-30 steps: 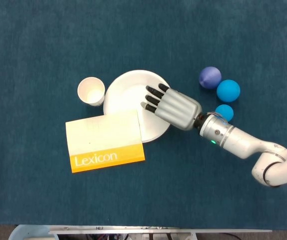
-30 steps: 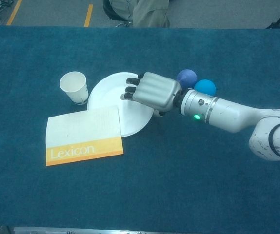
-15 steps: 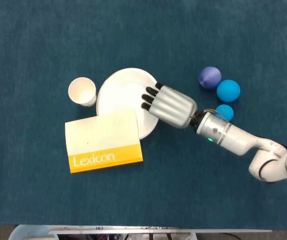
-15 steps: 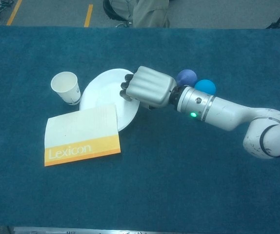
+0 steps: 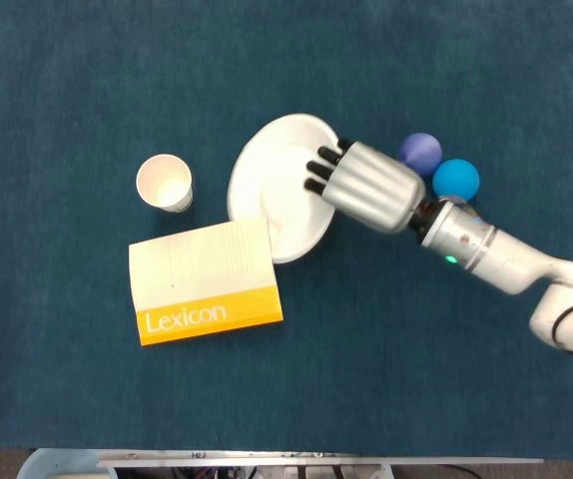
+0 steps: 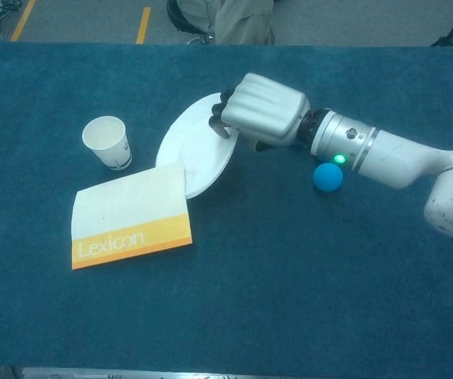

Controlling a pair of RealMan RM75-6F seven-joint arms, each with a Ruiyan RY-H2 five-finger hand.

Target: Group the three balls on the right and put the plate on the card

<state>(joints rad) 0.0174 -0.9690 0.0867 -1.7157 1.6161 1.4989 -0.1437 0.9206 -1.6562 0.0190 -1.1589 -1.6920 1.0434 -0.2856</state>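
Observation:
My right hand (image 5: 366, 187) (image 6: 264, 112) grips the right rim of the white plate (image 5: 282, 190) (image 6: 195, 154) and holds it tilted, right side raised. The plate's lower left edge meets the top right corner of the yellow-and-white Lexicon card (image 5: 205, 283) (image 6: 130, 217). Behind the hand lie a purple ball (image 5: 419, 152) and a blue ball (image 5: 456, 180), side by side. In the chest view a smaller blue ball (image 6: 327, 177) sits under my forearm, and the hand hides the other two balls. My left hand shows in neither view.
A white paper cup (image 5: 164, 183) (image 6: 106, 142) stands upright left of the plate and above the card. Dark blue cloth (image 5: 286, 379) covers the table. Beyond the far table edge, someone's legs (image 6: 242, 20) show on the floor.
My right hand has risen and moved right with the plate's rim. The plate went from flat to tilted and shifted right. The cup slid left earlier and now stays put.

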